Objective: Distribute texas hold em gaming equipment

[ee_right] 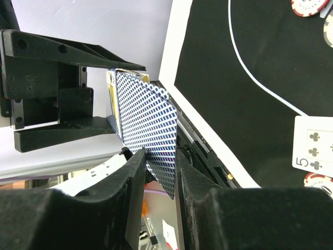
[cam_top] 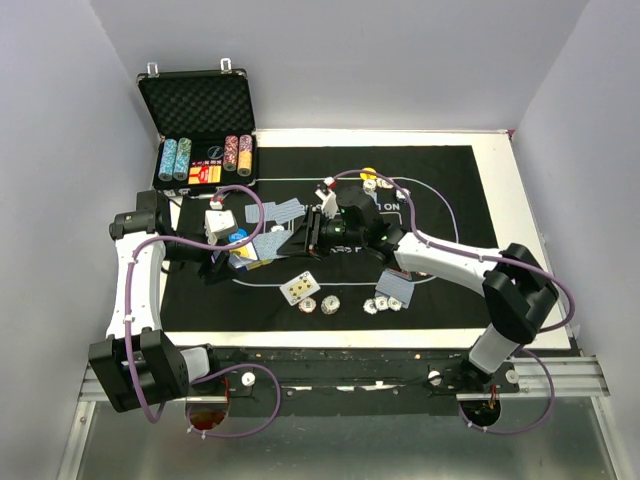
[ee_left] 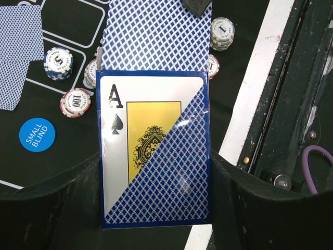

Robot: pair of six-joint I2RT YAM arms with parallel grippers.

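Card pack (ee_left: 156, 156) shows ace of spades, gold panel, blue diamond lattice.

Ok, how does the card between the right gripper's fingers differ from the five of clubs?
The blue-backed card shows its back; the five of clubs lies face up. The blue-backed card hangs between the right gripper's fingers; the five of clubs lies flat on the mat. Both are playing cards.
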